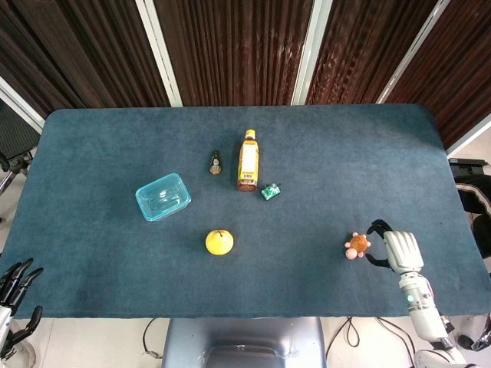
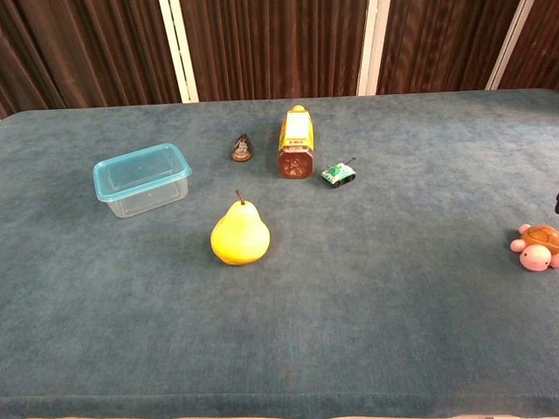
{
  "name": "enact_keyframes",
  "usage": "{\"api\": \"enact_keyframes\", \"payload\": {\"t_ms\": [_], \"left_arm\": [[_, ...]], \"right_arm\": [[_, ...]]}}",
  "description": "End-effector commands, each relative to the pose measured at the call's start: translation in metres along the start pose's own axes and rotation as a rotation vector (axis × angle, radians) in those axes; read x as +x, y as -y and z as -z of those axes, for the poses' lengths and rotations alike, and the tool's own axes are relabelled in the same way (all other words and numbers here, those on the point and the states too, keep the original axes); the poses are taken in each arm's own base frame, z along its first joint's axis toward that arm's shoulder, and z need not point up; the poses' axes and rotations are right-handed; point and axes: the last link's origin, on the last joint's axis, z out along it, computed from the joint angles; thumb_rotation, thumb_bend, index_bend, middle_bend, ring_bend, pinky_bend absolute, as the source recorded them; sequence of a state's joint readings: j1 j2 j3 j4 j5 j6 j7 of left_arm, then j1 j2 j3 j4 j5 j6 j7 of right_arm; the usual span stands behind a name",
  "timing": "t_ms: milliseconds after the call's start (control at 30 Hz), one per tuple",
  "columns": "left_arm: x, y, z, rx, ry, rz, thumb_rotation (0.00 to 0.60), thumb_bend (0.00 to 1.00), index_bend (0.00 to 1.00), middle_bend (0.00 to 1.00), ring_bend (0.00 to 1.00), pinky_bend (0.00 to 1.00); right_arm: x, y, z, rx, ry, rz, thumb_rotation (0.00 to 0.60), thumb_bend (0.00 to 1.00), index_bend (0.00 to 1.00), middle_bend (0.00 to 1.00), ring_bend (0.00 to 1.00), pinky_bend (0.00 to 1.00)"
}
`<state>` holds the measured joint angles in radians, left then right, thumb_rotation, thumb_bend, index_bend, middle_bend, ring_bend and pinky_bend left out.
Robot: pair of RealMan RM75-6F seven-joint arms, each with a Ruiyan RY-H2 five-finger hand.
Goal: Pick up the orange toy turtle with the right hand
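Note:
The orange toy turtle (image 1: 357,245) with a pink head sits on the blue table at the front right; the chest view shows the turtle (image 2: 536,245) near its right edge. My right hand (image 1: 397,249) hovers just right of the turtle, fingers spread and curled toward it, holding nothing. A dark fingertip (image 2: 556,203) barely enters the chest view at the right edge. My left hand (image 1: 14,285) hangs off the table's front left corner, fingers apart and empty.
A yellow pear (image 1: 219,242) lies front centre. A clear blue-rimmed box (image 1: 163,196) stands to its left. Behind are a yellow bottle (image 1: 248,160), a small dark bottle (image 1: 215,162) and a green toy (image 1: 269,192). The table's front edge (image 1: 307,314) runs close below the turtle.

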<state>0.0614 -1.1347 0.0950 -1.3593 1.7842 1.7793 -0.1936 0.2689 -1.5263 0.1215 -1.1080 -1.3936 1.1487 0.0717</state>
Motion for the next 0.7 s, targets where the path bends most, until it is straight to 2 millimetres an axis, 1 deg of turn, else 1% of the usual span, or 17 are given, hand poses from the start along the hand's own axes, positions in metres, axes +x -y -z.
{"api": "enact_keyframes", "payload": {"t_ms": [33,300,367,400,433,500,533,567,600,633,700], "left_arm": [[0.0,0.0,0.0,-0.002,0.0,0.0,0.6,0.47,0.13,0.02,0.06,0.3],[-0.001,-0.001,0.0,-0.006,0.007,-0.002,0.6,0.47,0.13,0.02,0.06,0.3],[-0.001,-0.001,0.0,-0.006,0.008,-0.002,0.6,0.47,0.13,0.02,0.06,0.3],[-0.001,-0.001,0.0,-0.006,0.009,-0.001,0.6,0.47,0.13,0.02,0.06,0.3],[0.0,-0.001,0.0,-0.006,0.008,0.0,0.6,0.47,0.13,0.02,0.06,0.3],[0.0,0.0,0.001,-0.006,0.007,0.003,0.6,0.47,0.13,0.02,0.06,0.3],[0.0,0.0,0.001,-0.007,0.006,0.004,0.6,0.47,0.13,0.02,0.06,0.3],[0.001,0.0,0.001,-0.006,0.005,0.006,0.6,0.47,0.13,0.02,0.06,0.3],[0.001,0.0,0.002,-0.006,0.003,0.008,0.6,0.47,0.13,0.02,0.06,0.3],[0.001,0.001,0.002,-0.006,0.001,0.011,0.6,0.47,0.13,0.02,0.06,0.3],[0.001,0.001,0.002,-0.006,0.0,0.013,0.6,0.47,0.13,0.02,0.06,0.3]], "right_arm": [[-0.006,0.004,-0.004,0.01,0.009,-0.004,0.6,0.3,0.52,0.37,0.92,1.0],[-0.019,0.012,-0.013,0.026,0.025,-0.022,0.6,0.31,0.49,0.37,0.93,1.0],[-0.021,0.013,-0.014,0.032,0.022,-0.029,0.6,0.32,0.5,0.37,0.93,1.0],[-0.022,0.013,-0.015,0.034,0.019,-0.028,0.6,0.34,0.51,0.37,0.93,1.0],[-0.023,0.013,-0.015,0.036,0.017,-0.027,0.6,0.39,0.53,0.39,0.94,1.0],[-0.024,0.013,-0.015,0.042,0.007,-0.027,0.6,0.53,0.58,0.44,0.95,1.0],[-0.024,0.013,-0.015,0.043,0.002,-0.027,0.6,0.63,0.62,0.48,0.96,1.0],[-0.024,0.012,-0.015,0.045,-0.005,-0.027,0.6,0.7,0.64,0.5,0.97,1.0],[-0.024,0.012,-0.015,0.044,-0.011,-0.026,0.6,0.82,0.68,0.54,0.98,1.0],[-0.023,0.011,-0.015,0.043,-0.021,-0.024,0.6,0.91,0.72,0.57,0.99,1.0],[-0.023,0.01,-0.014,0.041,-0.036,-0.022,0.6,0.99,0.78,0.63,1.0,1.0]]}}
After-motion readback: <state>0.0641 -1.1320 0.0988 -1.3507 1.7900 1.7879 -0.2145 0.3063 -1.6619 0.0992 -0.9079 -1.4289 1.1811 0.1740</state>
